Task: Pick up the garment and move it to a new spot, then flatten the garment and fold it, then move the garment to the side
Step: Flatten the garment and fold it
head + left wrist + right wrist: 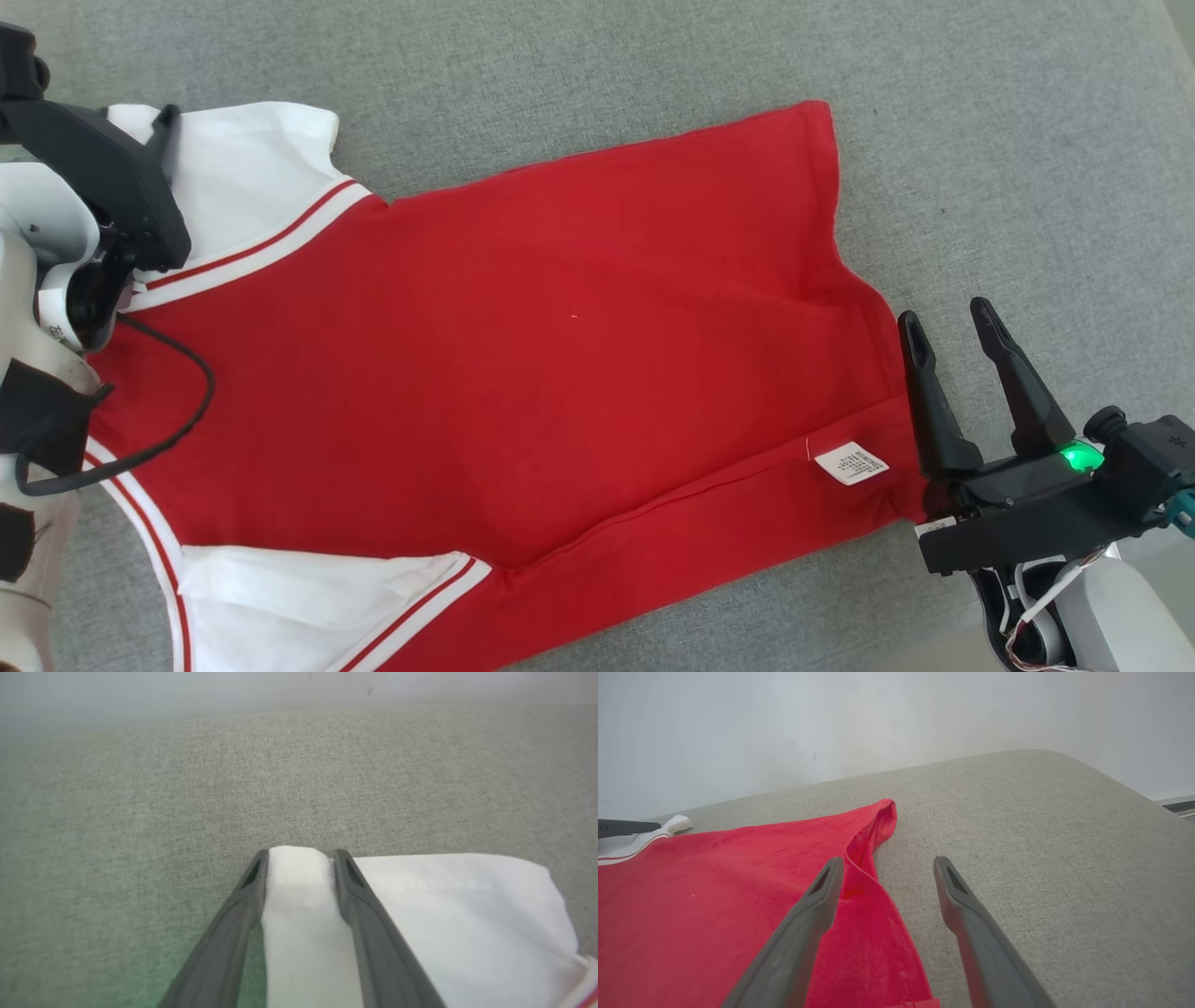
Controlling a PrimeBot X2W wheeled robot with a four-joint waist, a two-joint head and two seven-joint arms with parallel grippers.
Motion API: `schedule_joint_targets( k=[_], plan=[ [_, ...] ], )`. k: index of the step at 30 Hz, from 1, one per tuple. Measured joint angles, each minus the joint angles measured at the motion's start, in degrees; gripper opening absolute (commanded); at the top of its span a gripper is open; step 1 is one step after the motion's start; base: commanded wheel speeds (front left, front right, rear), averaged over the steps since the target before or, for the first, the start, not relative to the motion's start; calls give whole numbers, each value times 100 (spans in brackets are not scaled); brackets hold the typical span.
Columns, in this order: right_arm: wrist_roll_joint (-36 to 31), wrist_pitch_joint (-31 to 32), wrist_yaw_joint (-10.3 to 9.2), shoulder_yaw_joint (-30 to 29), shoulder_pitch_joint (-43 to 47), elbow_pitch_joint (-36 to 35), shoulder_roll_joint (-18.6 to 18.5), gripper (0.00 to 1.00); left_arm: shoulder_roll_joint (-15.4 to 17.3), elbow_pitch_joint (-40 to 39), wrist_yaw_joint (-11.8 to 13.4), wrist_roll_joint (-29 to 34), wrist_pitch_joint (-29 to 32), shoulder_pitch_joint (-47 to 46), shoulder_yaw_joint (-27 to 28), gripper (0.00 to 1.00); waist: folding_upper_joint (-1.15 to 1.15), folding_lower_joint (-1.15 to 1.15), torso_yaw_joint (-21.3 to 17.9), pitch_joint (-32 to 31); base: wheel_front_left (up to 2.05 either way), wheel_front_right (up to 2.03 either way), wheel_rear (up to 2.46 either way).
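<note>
Head view: the red garment (523, 355) lies flat on the grey cushion (980, 140). The left arm (93, 177) reaches over its upper white sleeve (243, 187), and the right pincer (948, 317) gapes beside the hem. Left wrist view: the left pincer (301, 856) straddles the sleeve; I cannot tell whether it pinches. Right wrist view: fingers (817, 905) wide, one above red cloth

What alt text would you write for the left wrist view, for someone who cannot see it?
The garment's white sleeve lies between the left gripper's two dark fingers, on a grey fabric surface.
</note>
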Motion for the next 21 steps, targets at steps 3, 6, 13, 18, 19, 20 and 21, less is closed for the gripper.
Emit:
schedule_joint_targets(
  k=[3, 6, 13, 18, 19, 20, 21],
  plan=[
    [1, 9, 0, -10, -1, -24, 0, 100, -3, -27, -30, -48, 82, 4, -16, 0, 0, 0, 21, -21, 0, 0, 0],
    [104, 32, 0, -109, -37, -19, -4, 100, -37, -88, -30, -119, 59, 20, 4, 0, 0, 0, 13, -13, 0, 0, 0],
    [628, 209, -1, -758, -644, 393, -531, 100, -76, -240, -12, -96, -87, 18, -64, 0, 0, 0, 52, -5, 0, 0, 0],
    [1114, 575, -1, -486, -1393, 909, -1029, 100, -266, -364, -36, -64, -174, 2, -212, 0, 0, 0, 228, -9, 0, 0, 0],
    [1229, 654, -1, -361, -1564, 1007, -1102, 100, -303, -388, -36, -60, -188, -17, -241, 0, 0, 0, 271, -8, 0, 0, 0],
    [1405, 723, -1, -224, -1735, 1091, -1160, 100, -341, -411, -55, -56, -189, -42, -276, 0, -1, 0, 316, -3, 0, 0, 0],
    [1452, 808, -1, -34, -1901, 1201, -1232, 100, -381, -431, -79, -46, -196, -68, -307, 0, -1, 0, 362, 2, 0, 0, 0]
  ],
)
